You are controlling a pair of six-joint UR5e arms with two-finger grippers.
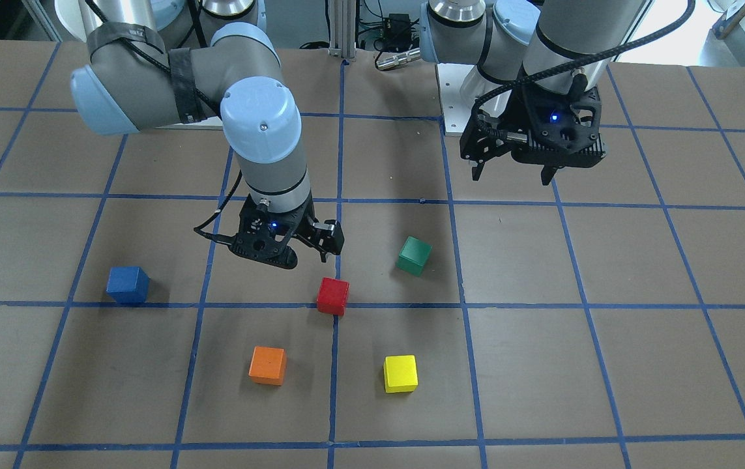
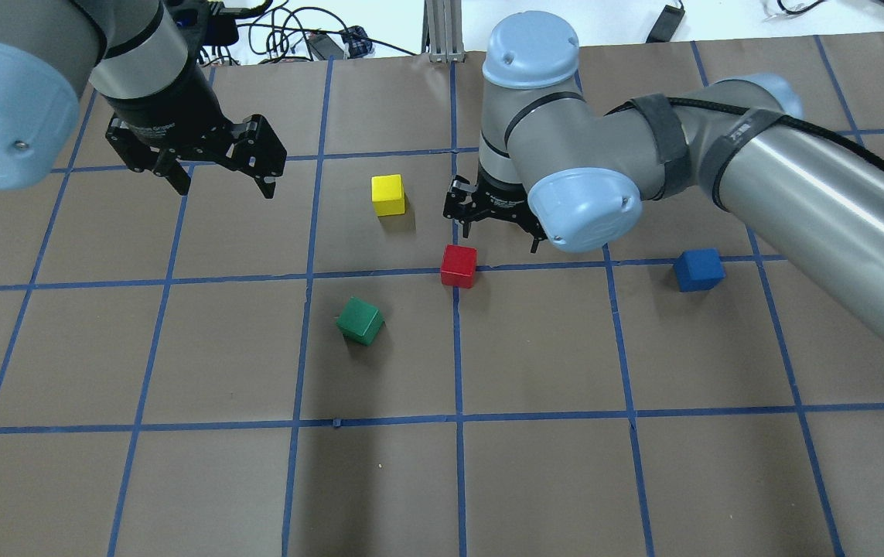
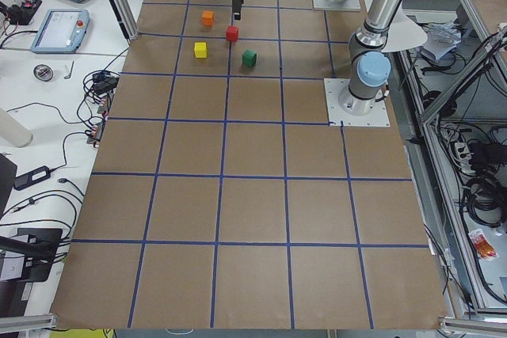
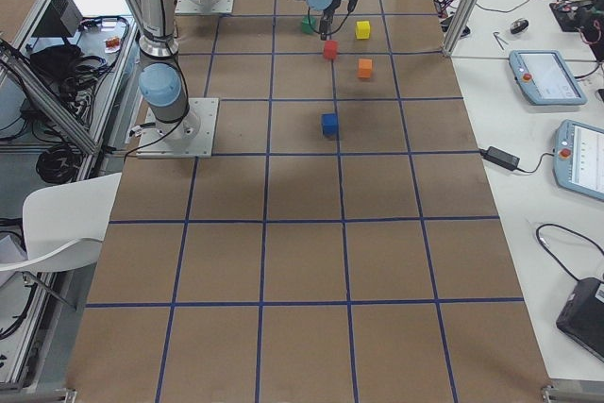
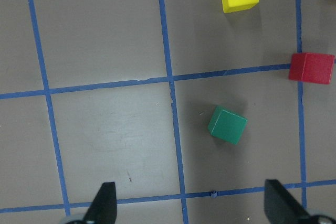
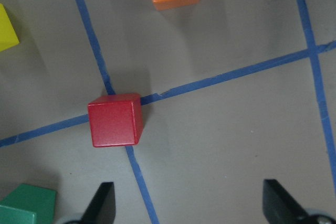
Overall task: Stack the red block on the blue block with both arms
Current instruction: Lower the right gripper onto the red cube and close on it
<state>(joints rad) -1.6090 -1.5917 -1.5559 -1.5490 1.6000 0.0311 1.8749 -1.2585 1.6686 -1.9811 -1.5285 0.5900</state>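
Note:
The red block (image 1: 333, 296) sits on a blue tape crossing near the table's middle; it also shows in the overhead view (image 2: 459, 265) and the right wrist view (image 6: 115, 119). The blue block (image 1: 128, 284) sits alone on the robot's right side (image 2: 698, 269), apart from the red one. My right gripper (image 1: 300, 257) is open and empty, hovering above the table just beside the red block, toward the blue block's side (image 2: 499, 240). My left gripper (image 1: 513, 177) is open and empty, high above the table on the left side (image 2: 225, 191), far from both blocks.
A green cube (image 1: 414, 255) lies tilted near the red block on the robot's side. A yellow cube (image 1: 400, 373) and an orange cube (image 1: 267, 365) sit on the far side of it. Brown table with a blue tape grid (image 2: 457, 422).

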